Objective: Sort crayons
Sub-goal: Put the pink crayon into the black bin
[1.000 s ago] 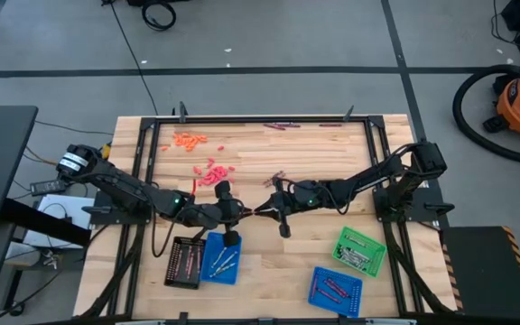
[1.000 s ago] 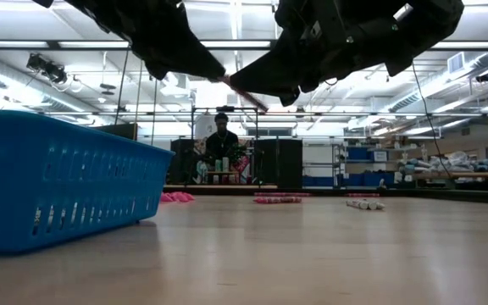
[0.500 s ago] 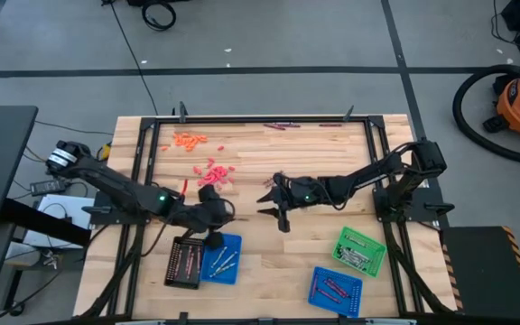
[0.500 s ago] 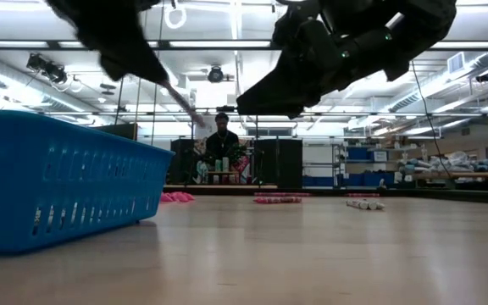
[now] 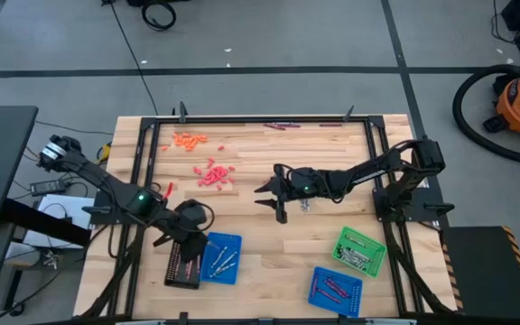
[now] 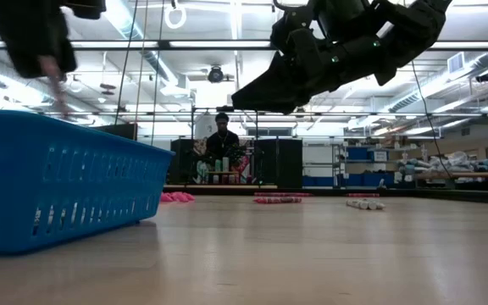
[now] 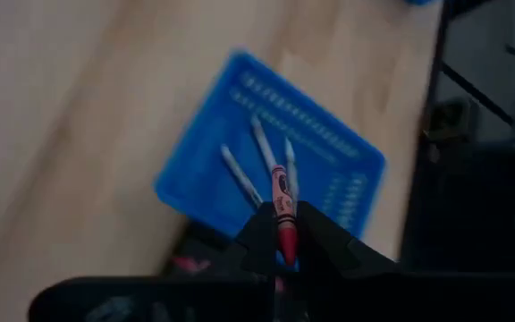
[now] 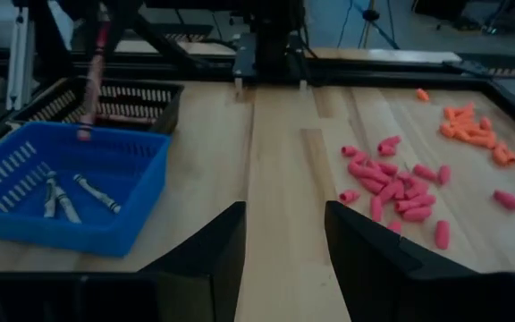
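the left gripper [image 7: 282, 234] is pinched tight on a single red crayon [image 7: 280, 210], a short thin stick with a dark printed paper wrapper, which stands out from between the closed fingers and hangs over the blue tray [image 7: 329, 170], near the edge that borders the black tray [image 5: 184, 263]. inside that blue tray lie three silver-grey crayons [image 7: 259, 156], slim pale sticks roughly side by side. in the right wrist view the same red crayon [image 8: 95, 67] shows as a long pinkish stick held nearly upright above the seam between the black tray [image 8: 105, 103] and the blue tray [image 8: 70, 188]. the right gripper [image 5: 273, 200] hovers over the bare counter [image 5: 260, 271], well apart from the blue tray, its fingers [image 8: 213, 255] spread wide and holding nothing. farther from the blue tray a loose heap of red-pink eraser caps [image 8: 396, 183] lies on the counter, stubby and scattered, with a smaller cluster of orange pieces [image 8: 472, 130] beyond it. a few dark purple crayons [image 5: 280, 126] lie at the counter's far edge. a green tray [image 5: 361, 250] and a second blue tray [image 5: 335, 291] hold more sticks.
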